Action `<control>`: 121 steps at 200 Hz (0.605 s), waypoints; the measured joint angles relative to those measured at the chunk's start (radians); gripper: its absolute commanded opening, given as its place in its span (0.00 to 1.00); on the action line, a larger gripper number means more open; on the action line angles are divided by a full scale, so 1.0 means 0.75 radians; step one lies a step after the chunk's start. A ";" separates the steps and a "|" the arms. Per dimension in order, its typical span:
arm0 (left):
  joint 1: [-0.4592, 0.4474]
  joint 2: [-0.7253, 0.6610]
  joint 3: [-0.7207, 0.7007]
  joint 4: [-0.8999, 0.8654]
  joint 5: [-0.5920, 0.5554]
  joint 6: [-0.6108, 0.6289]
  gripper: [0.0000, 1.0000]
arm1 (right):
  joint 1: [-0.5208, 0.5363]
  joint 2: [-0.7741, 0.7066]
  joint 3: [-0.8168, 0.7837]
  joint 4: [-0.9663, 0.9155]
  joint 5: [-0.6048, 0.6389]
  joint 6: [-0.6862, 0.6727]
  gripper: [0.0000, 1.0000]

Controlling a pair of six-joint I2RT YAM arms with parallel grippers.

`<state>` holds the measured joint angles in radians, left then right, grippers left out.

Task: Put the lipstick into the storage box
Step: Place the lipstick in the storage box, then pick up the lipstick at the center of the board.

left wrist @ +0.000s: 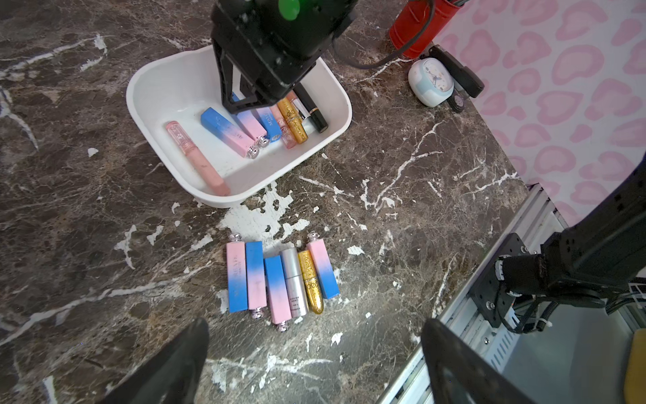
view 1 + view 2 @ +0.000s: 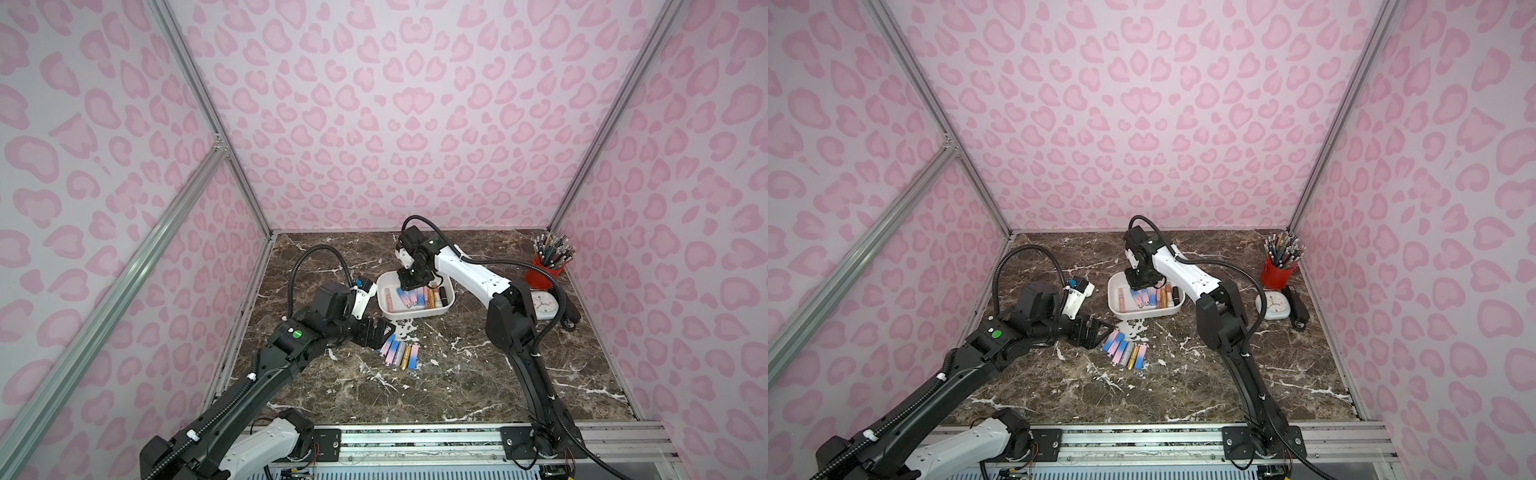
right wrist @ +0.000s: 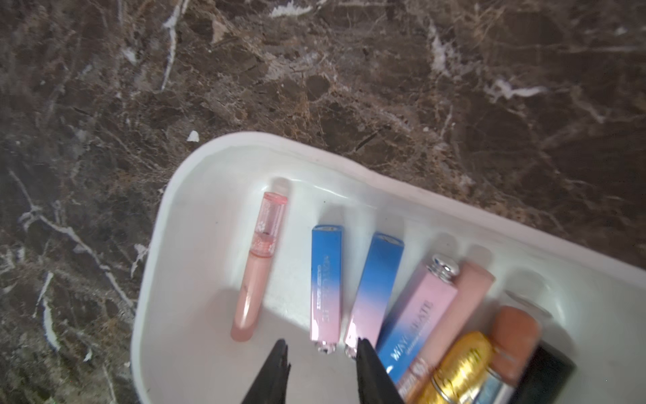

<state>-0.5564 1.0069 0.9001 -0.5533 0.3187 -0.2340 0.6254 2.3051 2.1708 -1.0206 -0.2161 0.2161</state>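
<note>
Left gripper [image 1: 316,328]: jaws wide apart, empty, near lipstick row. Lipsticks [image 1: 279,280]: six, side by side on marble table [image 1: 105,245], just before storage box [image 1: 244,199]. Right gripper [image 3: 322,351]: above box, jaws parted, empty, over blue-pink lipsticks [image 3: 325,280] lying inside.

The storage box [image 3: 181,196] and a blurred gold lipstick [image 3: 461,363] run off the right wrist view's edge

white storage box [image 1: 164,80]; pink-to-blue gradient lipsticks [image 1: 256,276]; brown white-veined marble table [image 1: 87,210]; red pencil cup [image 2: 542,278]; pink leopard-spotted walls [image 2: 395,124]
</note>
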 measured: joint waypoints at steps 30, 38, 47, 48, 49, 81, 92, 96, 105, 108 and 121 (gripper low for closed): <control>0.000 -0.023 -0.016 -0.028 0.041 0.002 0.97 | 0.001 -0.221 -0.210 0.016 0.010 0.013 0.36; 0.000 -0.041 -0.034 -0.034 0.053 0.000 0.97 | 0.001 -0.287 -0.292 0.026 0.016 0.020 0.36; 0.000 -0.057 -0.051 -0.038 0.063 -0.001 0.97 | 0.002 -0.360 -0.382 0.038 0.022 0.040 0.36; 0.000 -0.058 -0.053 -0.038 0.064 -0.001 0.97 | 0.003 -0.366 -0.390 0.039 0.022 0.041 0.36; 0.000 -0.060 -0.055 -0.038 0.065 -0.001 0.97 | 0.003 -0.376 -0.404 0.041 0.021 0.044 0.36; -0.002 -0.072 -0.090 -0.036 0.074 -0.034 0.97 | 0.041 -0.596 -0.717 0.087 0.037 0.109 0.36; -0.003 -0.069 -0.097 -0.030 0.079 -0.041 0.97 | 0.069 -0.654 -0.812 0.108 0.039 0.142 0.36; -0.004 -0.069 -0.100 -0.027 0.080 -0.045 0.97 | 0.081 -0.674 -0.850 0.120 0.041 0.153 0.36; -0.006 -0.069 -0.113 -0.020 0.084 -0.054 0.97 | 0.113 -0.713 -0.929 0.140 0.042 0.181 0.36; -0.007 -0.070 -0.119 -0.019 0.084 -0.060 0.97 | 0.124 -0.723 -0.953 0.150 0.045 0.191 0.36; -0.009 -0.079 -0.145 -0.019 0.089 -0.072 0.97 | 0.173 -0.753 -1.041 0.175 0.044 0.232 0.36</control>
<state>-0.5632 0.9478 0.7914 -0.5678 0.3851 -0.2878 0.7551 1.7405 1.3903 -0.8890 -0.1829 0.3901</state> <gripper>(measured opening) 0.967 0.358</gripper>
